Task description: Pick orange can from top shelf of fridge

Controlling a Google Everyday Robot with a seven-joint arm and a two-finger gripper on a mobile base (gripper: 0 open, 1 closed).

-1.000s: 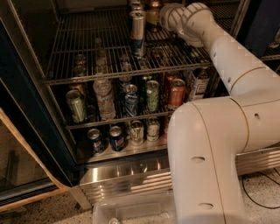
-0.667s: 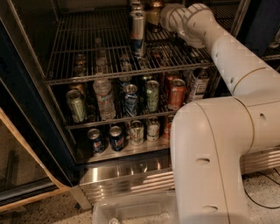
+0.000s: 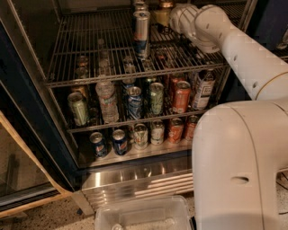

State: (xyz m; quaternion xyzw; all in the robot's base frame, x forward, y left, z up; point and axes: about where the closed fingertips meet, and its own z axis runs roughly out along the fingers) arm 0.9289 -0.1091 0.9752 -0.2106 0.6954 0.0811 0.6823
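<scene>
A tall silver-and-blue can (image 3: 141, 33) stood above a water bottle (image 3: 107, 103) and soda cans (image 3: 181, 96); a clear bin (image 3: 144, 215) sat below.

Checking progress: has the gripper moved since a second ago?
Yes: the gripper has moved slightly, still beside the orange can on the top shelf, right of the silver-and-blue can.

orange can (image 3: 163, 11) on top shelf (image 3: 81, 41), rear | end effector (image 3: 171, 19) just beside, right

A commercial refreshment area, whether shop or canteen, is indicated by the dark-framed drinks fridge (image 3: 31, 121), its wire racks (image 3: 85, 127) stocked with cans (image 3: 155, 99) and bottles (image 3: 108, 102), and by speckled flooring (image 3: 45, 218). The pincer (image 3: 171, 19) is positioned at the rear of the top shelf (image 3: 85, 49).
</scene>
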